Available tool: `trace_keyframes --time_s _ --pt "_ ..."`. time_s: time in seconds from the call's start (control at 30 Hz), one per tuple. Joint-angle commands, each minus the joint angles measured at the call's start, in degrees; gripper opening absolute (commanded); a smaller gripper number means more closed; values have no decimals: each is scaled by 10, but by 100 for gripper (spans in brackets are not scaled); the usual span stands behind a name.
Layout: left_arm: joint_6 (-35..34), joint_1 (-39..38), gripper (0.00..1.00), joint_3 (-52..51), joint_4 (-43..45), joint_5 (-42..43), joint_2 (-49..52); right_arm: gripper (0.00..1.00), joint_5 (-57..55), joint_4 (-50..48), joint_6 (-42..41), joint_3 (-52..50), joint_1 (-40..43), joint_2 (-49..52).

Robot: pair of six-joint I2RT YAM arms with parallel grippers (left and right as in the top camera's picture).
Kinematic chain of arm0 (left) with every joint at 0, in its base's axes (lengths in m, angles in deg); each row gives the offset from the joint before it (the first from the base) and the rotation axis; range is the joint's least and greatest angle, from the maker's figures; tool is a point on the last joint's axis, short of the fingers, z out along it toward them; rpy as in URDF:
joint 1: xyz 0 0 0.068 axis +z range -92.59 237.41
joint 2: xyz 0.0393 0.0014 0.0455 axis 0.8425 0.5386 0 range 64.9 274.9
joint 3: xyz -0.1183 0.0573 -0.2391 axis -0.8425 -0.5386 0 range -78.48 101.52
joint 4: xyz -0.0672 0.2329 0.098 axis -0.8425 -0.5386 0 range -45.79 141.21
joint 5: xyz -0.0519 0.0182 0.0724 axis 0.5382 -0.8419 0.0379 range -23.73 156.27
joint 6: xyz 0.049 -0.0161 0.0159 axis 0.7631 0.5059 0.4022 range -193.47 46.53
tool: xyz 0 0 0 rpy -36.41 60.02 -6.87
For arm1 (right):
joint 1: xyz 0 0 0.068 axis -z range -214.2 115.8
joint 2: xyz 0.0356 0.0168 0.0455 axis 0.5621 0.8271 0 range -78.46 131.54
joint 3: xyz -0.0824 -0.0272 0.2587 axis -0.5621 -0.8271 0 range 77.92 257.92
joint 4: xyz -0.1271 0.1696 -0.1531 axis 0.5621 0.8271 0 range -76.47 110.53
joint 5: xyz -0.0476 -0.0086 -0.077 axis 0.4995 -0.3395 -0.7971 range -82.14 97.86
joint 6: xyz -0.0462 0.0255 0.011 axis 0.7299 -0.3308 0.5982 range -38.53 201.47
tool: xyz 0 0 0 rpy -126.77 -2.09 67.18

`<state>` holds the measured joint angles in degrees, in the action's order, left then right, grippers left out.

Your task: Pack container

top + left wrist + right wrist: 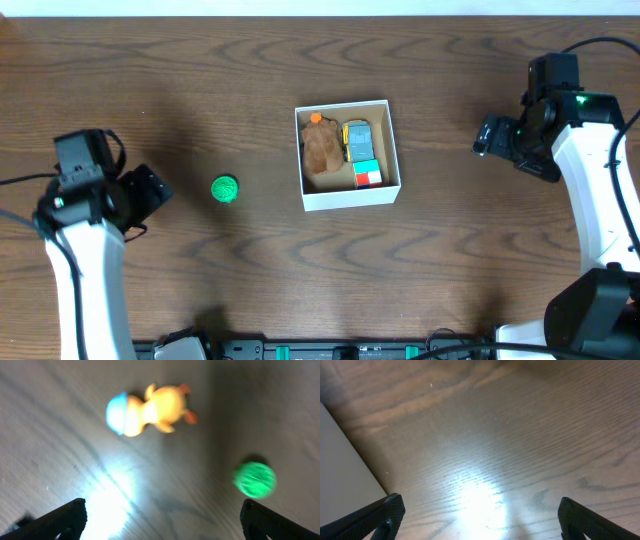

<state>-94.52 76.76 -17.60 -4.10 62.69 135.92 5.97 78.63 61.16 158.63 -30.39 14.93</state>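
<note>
The container (349, 197), a square white box with a brown inside, sits mid-table. It holds a brown plush toy (321, 148), a blue-grey toy car (356, 139) and a red, green and white block (367, 174). A green ball (224, 189) lies on the table to its left. My left gripper (150, 190) is open and empty just left of the ball. In the left wrist view the ball (254, 479) lies ahead of the right finger of the gripper (162, 506). A yellow duck toy with a blue cap (150, 410) lies farther ahead; it does not show in the overhead view. My right gripper (488, 135) is open and empty, right of the container.
The right wrist view shows bare wood between the open fingers (480, 501) and the container's white wall (340, 460) at the left edge. The table is dark brown wood (200, 80). Black equipment lines the front edge (320, 350).
</note>
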Motion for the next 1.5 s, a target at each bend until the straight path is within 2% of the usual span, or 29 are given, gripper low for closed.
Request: trace_keyframes --time_s 0.0,0.13,0.2,0.3,0.67,0.7,0.73,0.8,0.87,0.9,0.93,1.23,1.47 --pt "-44 42 98 7 2 14 51 99 4 -3 24 -12 3 6" --pt "-51 74 98 5 30 16 111 99 5 -4 24 -14 3 6" --pt "-32 82 98 5 54 16 139 99 5 -4 24 -14 3 6" --pt "-10 84 98 5 81 16 174 99 5 -3 24 -14 3 6" --pt "-10 84 100 5 142 16 264 99 5 0 24 -14 3 6" --pt "-10 84 93 5 144 16 270 99 5 0 24 -14 3 6" --pt "-10 84 71 5 145 16 277 99 5 0 24 -14 3 6" --pt "-10 84 32 5 145 16 285 99 5 1 24 -14 3 6" --pt "-10 84 13 5 145 16 288 99 5 1 24 -14 3 6" --pt "-10 84 9 5 145 16 288 99 5 1 24 -14 3 6" --pt "-10 84 6 5 145 16 287 99 5 1 24 -14 3 6" --pt "-10 81 6 7 145 16 262 99 5 2 24 -14 3 6" --pt "6 63 6 10 141 16 160 99 5 0 24 -14 3 6"
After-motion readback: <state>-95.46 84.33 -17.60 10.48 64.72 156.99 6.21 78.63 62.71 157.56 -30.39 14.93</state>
